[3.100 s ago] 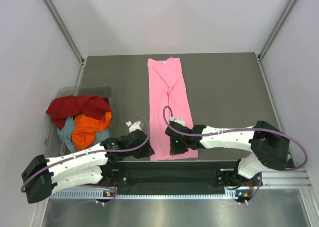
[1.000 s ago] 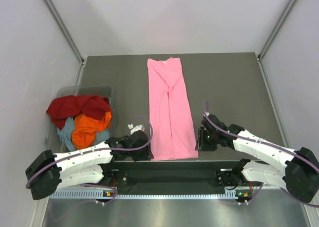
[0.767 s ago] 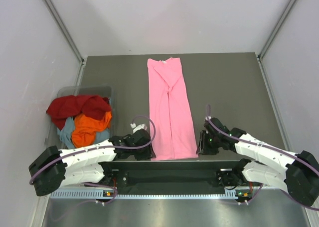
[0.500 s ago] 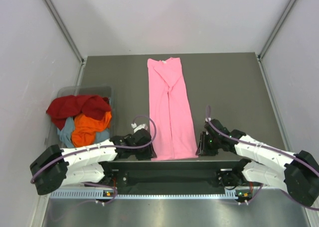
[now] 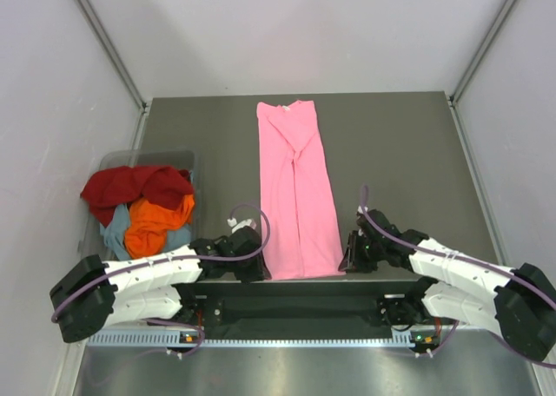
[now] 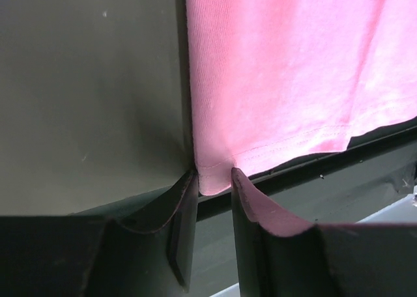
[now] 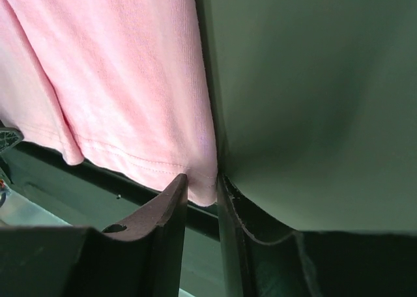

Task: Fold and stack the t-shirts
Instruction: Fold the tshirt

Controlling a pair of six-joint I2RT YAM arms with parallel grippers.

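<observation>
the pink t-shirt [image 5: 295, 188], folded into a long strip mid-table [image 5: 400, 144], has its near hem corners in the narrow gaps of the left gripper [image 6: 214, 177] and right gripper [image 7: 202, 180], fingers not fully closed.

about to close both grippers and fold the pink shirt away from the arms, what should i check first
1. left gripper lined up on the near left hem corner: ok, the corner sits in its gap.
2. right gripper lined up on the near right hem corner: ok, likewise.
3. Both closed on the cloth: not ok, a gap shows in each.
4. pink t-shirt lying flat as a long strip: ok.
5. All folded layers caught at each corner: cannot tell.
6. bin with the other t-shirts out of the fold path: ok, it stands off to the left.
</observation>
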